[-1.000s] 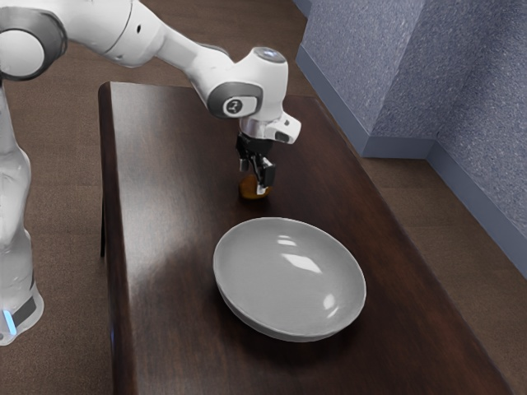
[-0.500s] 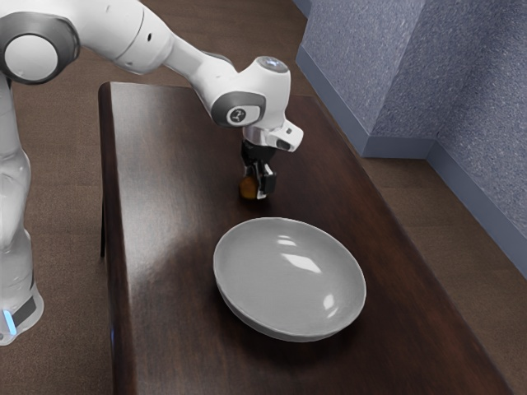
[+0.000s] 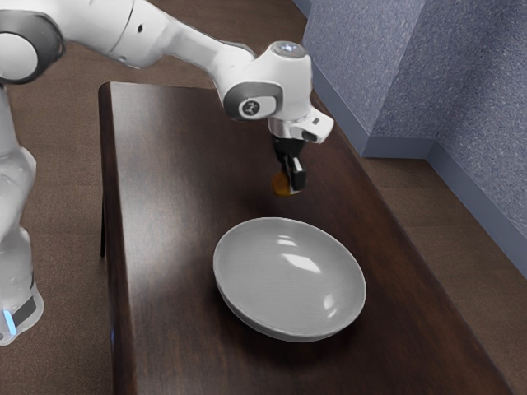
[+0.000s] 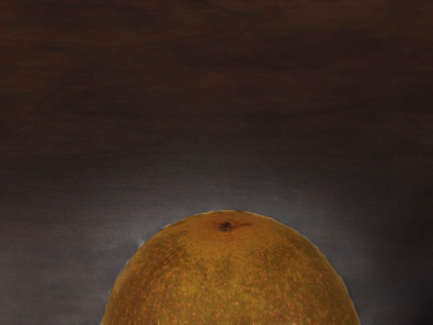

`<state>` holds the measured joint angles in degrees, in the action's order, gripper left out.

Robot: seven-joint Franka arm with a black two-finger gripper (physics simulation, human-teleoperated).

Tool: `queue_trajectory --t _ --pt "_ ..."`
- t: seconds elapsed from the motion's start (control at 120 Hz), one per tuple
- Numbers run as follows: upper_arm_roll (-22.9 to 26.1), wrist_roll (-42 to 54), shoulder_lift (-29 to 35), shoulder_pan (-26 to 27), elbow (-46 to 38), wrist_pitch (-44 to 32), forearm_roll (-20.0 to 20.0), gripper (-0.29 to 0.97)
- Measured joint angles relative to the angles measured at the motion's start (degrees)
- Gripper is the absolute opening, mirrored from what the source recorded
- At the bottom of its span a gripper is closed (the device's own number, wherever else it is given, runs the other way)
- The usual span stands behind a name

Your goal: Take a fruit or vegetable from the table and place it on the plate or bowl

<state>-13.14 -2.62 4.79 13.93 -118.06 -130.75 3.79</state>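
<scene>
End effector (image 3: 290, 183) around orange (image 4: 230, 284); wrist-view stem dimple (image 4: 226, 225)

Franka arm (image 3: 165, 37): glossy white, rounded links joined by grey joint caps. A grey ring on the wrist joint bears a small dark round emblem (image 3: 250, 105). The base column (image 3: 15, 263) carries a grey band and a small blue light. The black gripper (image 3: 290, 183) hangs from a white hand.

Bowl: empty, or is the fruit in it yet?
Empty. The bowl is bare grey inside; the orange sits gripped in the jaws, outside its rim.
</scene>
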Motion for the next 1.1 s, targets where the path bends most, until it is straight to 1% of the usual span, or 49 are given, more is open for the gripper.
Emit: queue_trajectory --t 0.075,0.125,0.217,0.342,0.392,0.583,0.708,0.792,0.867,1.025,1.1 --pt "0.03 -1.01 0.45 5.80 0.91 -0.04 -0.03 0.29" --pt "0.04 -1.91 0.94 8.65 1.01 -0.05 -0.05 0.30" --pt "0.05 -3.60 2.01 10.98 1.05 0.00 -0.13 0.34" --pt "0.05 -6.45 2.07 15.36 0.35 0.09 -0.29 0.34" --pt "0.05 -7.70 2.17 16.33 -0.28 0.13 -0.32 0.34" --pt "0.73 -12.15 1.86 18.63 -0.61 0.24 -0.36 0.34" --pt "0.88 -14.60 1.99 18.81 -0.68 0.28 -0.43 0.34" --pt "0.91 -16.15 2.05 18.70 -0.74 0.36 -0.88 0.48" --pt "0.86 -17.67 2.05 18.43 -0.78 0.46 -1.20 0.56" --pt "0.64 -20.46 2.31 17.69 -0.28 0.56 -1.45 0.64" --pt "0.47 -22.32 2.78 14.93 3.24 1.27 -2.20 0.66"
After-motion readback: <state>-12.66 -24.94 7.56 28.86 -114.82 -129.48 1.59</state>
